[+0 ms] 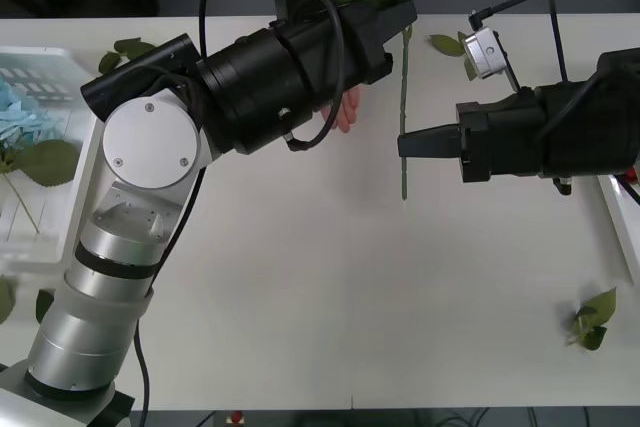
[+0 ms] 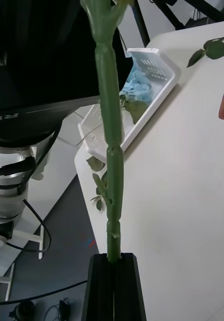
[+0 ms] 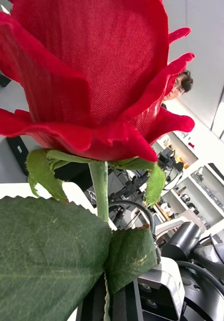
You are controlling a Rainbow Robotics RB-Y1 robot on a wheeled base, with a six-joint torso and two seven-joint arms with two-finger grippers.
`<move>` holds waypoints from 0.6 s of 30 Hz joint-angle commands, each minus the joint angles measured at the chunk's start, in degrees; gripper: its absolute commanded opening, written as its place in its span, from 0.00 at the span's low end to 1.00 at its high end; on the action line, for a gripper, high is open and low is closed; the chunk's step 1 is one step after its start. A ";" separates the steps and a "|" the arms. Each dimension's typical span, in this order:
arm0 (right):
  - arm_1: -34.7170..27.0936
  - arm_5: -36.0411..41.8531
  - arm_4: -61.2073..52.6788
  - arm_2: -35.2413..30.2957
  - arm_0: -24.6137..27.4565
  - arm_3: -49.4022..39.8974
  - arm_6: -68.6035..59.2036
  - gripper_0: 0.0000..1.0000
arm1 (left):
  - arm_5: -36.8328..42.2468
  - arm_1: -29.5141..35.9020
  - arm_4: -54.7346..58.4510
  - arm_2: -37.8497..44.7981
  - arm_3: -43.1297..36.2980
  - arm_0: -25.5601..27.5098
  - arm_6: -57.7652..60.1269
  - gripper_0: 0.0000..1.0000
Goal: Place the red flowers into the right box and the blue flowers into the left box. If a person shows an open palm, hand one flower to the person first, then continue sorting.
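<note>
Robotics lab, office-type room. White bench on a dark grey floor, loose cables trailing beside a robot base. Behind the rose in the left wrist view: white walls, open white shelves stacked with small gear, more robot hardware and black cabling crowded below. Black body of the left gripper is held above the bench. No home or shop fittings, all test-rig kit.
</note>
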 commanded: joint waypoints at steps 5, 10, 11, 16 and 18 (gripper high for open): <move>0.23 -0.96 -1.36 0.34 -2.13 -0.75 -1.64 0.00 | -0.37 1.14 0.87 0.30 -1.41 -0.34 -2.26 0.00; 0.23 -1.05 -1.71 0.34 -2.13 -0.75 -1.55 0.00 | -0.45 1.14 1.14 0.30 -1.49 -0.16 -2.79 0.00; 0.23 -1.05 -1.80 0.43 -2.13 -0.75 -1.55 0.00 | -0.45 1.14 1.23 0.30 -1.49 -0.07 -3.05 0.00; 0.23 -1.14 -2.15 0.34 -2.13 -0.75 -1.38 0.00 | -0.89 1.14 2.72 0.21 -1.67 0.01 -3.76 0.00; 0.23 -1.14 -2.41 0.34 -2.13 -0.75 -1.29 0.00 | -1.16 1.14 3.07 0.21 -1.67 0.10 -3.93 0.61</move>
